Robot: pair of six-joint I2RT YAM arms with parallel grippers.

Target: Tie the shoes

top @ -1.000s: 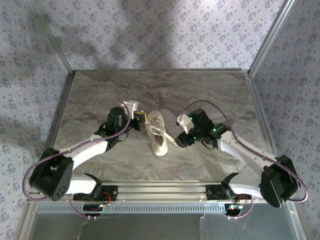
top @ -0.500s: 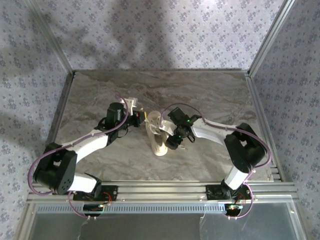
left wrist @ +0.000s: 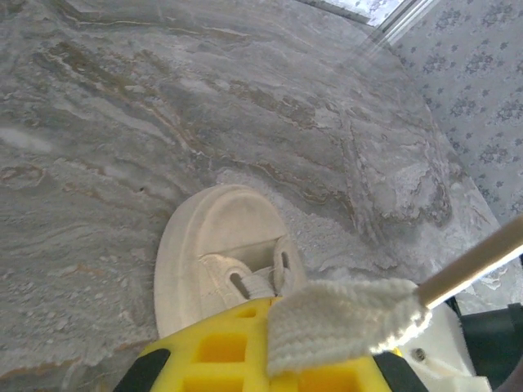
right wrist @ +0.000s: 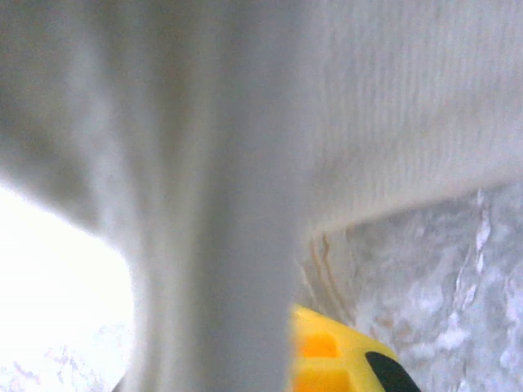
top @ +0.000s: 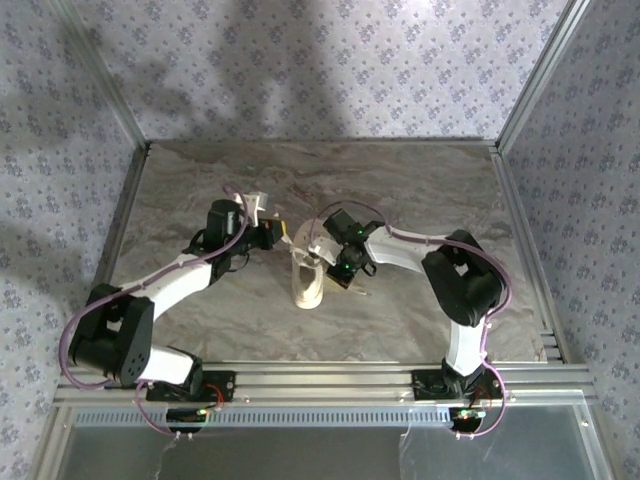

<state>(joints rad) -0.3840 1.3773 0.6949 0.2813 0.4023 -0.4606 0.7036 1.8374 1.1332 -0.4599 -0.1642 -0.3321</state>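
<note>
Now we see the cream low-top sneaker point(top: 306, 286) toe-far, between left gripper point(top: 272, 238) clamping its white lace point(left wrist: 343, 322) and right gripper point(top: 328, 258), closed.

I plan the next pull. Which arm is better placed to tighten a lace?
Left, likely. Left jaws are shut on a lace end by the shoe. Right jaws sit against the shoe; their hold is blurred.

The small cream sneaker point(left wrist: 214, 245) has a matt, rubbery toe; its flat white lace point(left wrist: 343, 322) is coarse woven cloth; the grey marbled tabletop point(left wrist: 163, 98) is smooth, faintly glossy.
</note>
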